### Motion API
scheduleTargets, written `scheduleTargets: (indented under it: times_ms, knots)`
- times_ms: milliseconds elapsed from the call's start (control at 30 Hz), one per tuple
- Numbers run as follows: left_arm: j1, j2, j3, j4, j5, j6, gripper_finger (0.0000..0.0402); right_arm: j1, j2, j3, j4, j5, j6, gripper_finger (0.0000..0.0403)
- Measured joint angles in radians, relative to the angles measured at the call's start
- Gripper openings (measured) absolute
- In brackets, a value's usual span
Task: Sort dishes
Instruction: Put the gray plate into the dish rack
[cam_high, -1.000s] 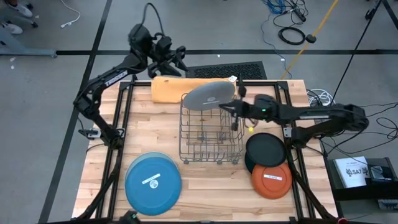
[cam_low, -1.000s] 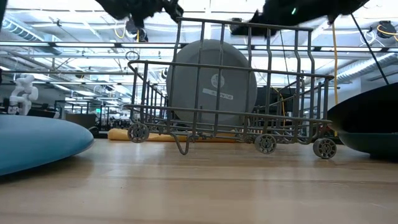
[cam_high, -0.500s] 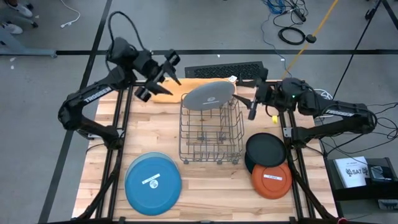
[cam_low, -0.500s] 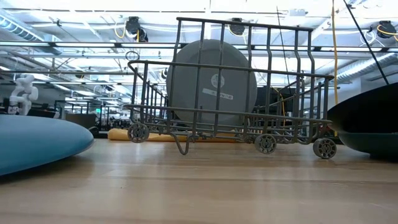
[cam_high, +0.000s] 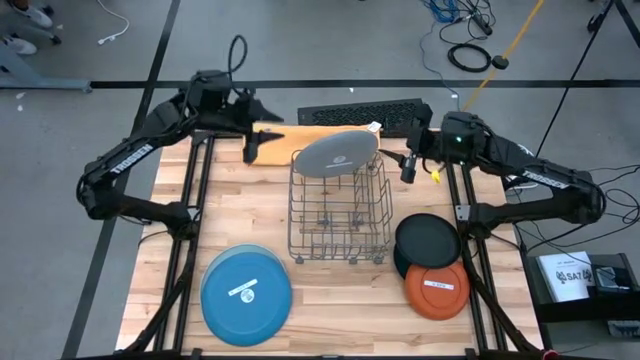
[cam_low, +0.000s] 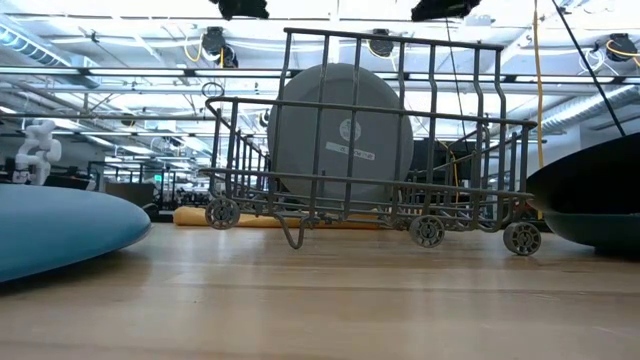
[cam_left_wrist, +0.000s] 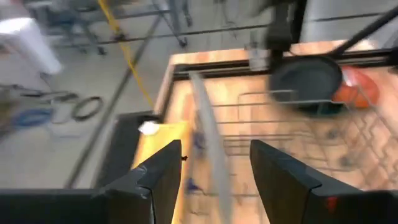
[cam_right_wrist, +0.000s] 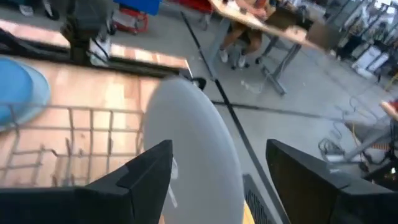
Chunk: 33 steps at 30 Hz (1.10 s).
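Observation:
The large grey plate (cam_high: 337, 152) (cam_low: 340, 135) stands on its rim at the far end of the wire rack (cam_high: 340, 215), tilted against the rack's far wires. Both wrist views show it: edge-on (cam_left_wrist: 208, 143) and broadside (cam_right_wrist: 193, 137). My left gripper (cam_high: 260, 142) (cam_left_wrist: 214, 174) hangs open over the table's far left, apart from the plate. Just right of the plate, my right gripper (cam_high: 405, 160) (cam_right_wrist: 217, 180) is open, holding nothing. The blue plate (cam_high: 246, 293) lies near left. The orange plate (cam_high: 437, 290) overlaps the black plate (cam_high: 428, 240) near right.
An orange cloth (cam_high: 270, 145) lies along the far edge behind the rack. The rack fills the table's middle. Bare wood shows between the rack and the blue plate (cam_low: 60, 230). Cables and floor lie beyond the table.
My right gripper has opened, let go of the grey plate's right rim and drawn back up and toward the table's right edge. My left gripper has come from beyond the far edge toward the table's far left and has turned. The grey plate has stayed in the rack.

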Motion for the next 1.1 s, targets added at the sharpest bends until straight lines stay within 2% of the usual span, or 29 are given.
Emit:
scheduleTargets:
  times_ms: [167, 533, 733, 1100]
  knots:
    - [-0.033, 0.027, -0.116, -0.048, -0.119, -0.023, 0.0192, -0.117, 0.086, -0.002, -0.075, -0.119, -0.03, 0.0252]
    - [-0.04, 0.02, -0.354, 0.194, -0.12, -0.11, 0.0192, -0.361, 0.184, -0.001, -0.114, -0.375, -0.098, 0.0251]
    - [-0.041, 0.021, -0.394, 0.271, -0.1, -0.144, 0.0192, -0.407, 0.283, -0.001, -0.115, -0.491, -0.131, 0.0251]
    - [-0.065, 0.099, -0.395, 0.327, -0.071, -0.143, 0.0192, -0.409, 0.402, -0.001, -0.077, -0.563, -0.16, 0.0251]
